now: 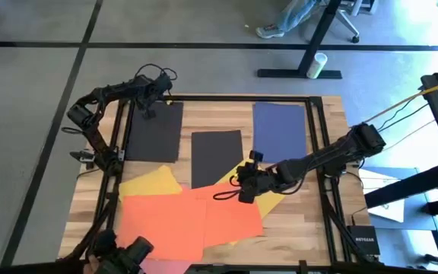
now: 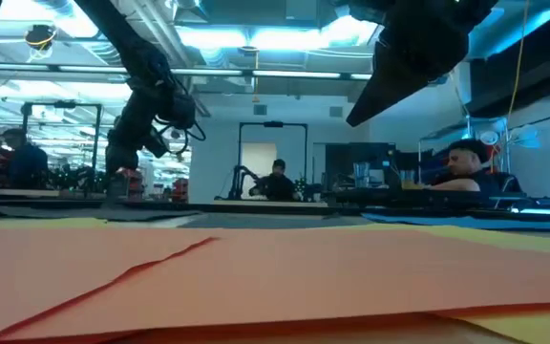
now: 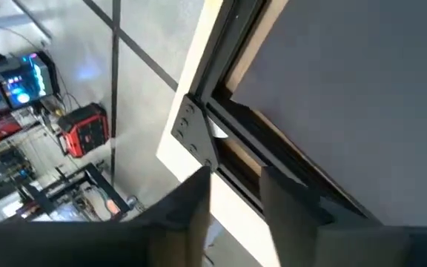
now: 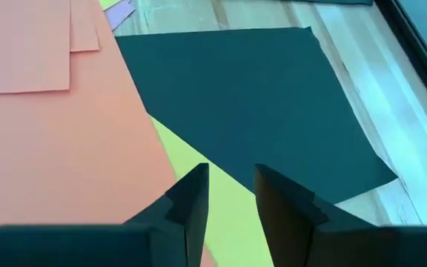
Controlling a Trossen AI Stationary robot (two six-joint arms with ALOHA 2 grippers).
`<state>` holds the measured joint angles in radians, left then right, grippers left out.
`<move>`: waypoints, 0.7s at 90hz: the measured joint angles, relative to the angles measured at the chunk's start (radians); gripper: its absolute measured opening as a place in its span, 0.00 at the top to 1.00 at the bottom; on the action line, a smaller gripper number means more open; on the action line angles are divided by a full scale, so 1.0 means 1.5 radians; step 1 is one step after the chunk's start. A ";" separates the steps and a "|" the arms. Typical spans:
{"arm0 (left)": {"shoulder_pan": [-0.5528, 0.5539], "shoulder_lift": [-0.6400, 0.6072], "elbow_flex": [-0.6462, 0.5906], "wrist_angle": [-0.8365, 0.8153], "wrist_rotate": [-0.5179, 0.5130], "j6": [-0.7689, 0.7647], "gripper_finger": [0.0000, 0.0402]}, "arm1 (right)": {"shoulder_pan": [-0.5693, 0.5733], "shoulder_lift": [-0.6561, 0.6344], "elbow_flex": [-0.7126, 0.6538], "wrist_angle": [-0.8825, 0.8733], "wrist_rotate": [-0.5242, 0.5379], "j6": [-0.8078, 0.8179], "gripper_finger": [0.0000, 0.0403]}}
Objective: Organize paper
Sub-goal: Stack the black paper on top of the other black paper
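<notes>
The right tool [image 1: 246, 190] hangs above the middle of the worktop [image 1: 204, 114]. Its wrist view shows both fingers [image 4: 191, 200] parted with a narrow gap and nothing between them, so it is released. The low view suggests it is clear of the sheets rather than touching them.

Directly below and ahead of the right tool lies a yellow sheet [image 4: 213, 215], partly buried. An orange-red sheet [image 4: 58, 148] overlaps it on one side; a black sheet [image 4: 250, 96] lies just beyond it, one corner under the yellow edge. In the high view this black sheet [image 1: 217, 156] sits centrally, the navy blue sheet [image 1: 279, 129] lies apart toward the right arm's base, and more orange-red sheets [image 1: 173, 221] and a second yellow sheet [image 1: 149, 183] spread in a loose pile at the near edge.

The left tool [image 1: 149, 113] is at the far-left corner of the worktop, over the corner of a second black sheet [image 1: 155, 131] that lies flat and square to the frame. Its fingers [image 3: 291, 196] are parted and grip nothing: released.

Step in hand, as a judgement: the right arm is positioned to pick the next sheet from the overlapping pile, most likely the black one.

Next move calls for:
- lowering onto an exposed black edge;
- pinching one sheet only, since the paper lies flat and thin;
- sliding it out without dragging the orange-red and yellow neighbours.
</notes>
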<state>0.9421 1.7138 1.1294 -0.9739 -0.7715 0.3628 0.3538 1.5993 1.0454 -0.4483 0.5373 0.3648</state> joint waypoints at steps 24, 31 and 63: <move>-0.055 -0.034 0.000 -0.032 0.317 -0.027 0.53 | -0.008 0.000 0.000 -0.025 0.013 0.027 0.75; -0.090 -0.055 0.000 0.014 0.512 -0.046 0.53 | -0.037 0.000 0.000 -0.039 0.003 0.065 0.75; -0.400 -0.074 0.000 0.358 0.605 -0.106 0.53 | -0.357 0.000 0.001 -0.027 -0.177 0.021 0.75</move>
<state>0.3416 1.6035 1.1290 -0.4375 0.1360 0.2030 -0.1824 1.5994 1.0466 -0.4892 0.2711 0.3962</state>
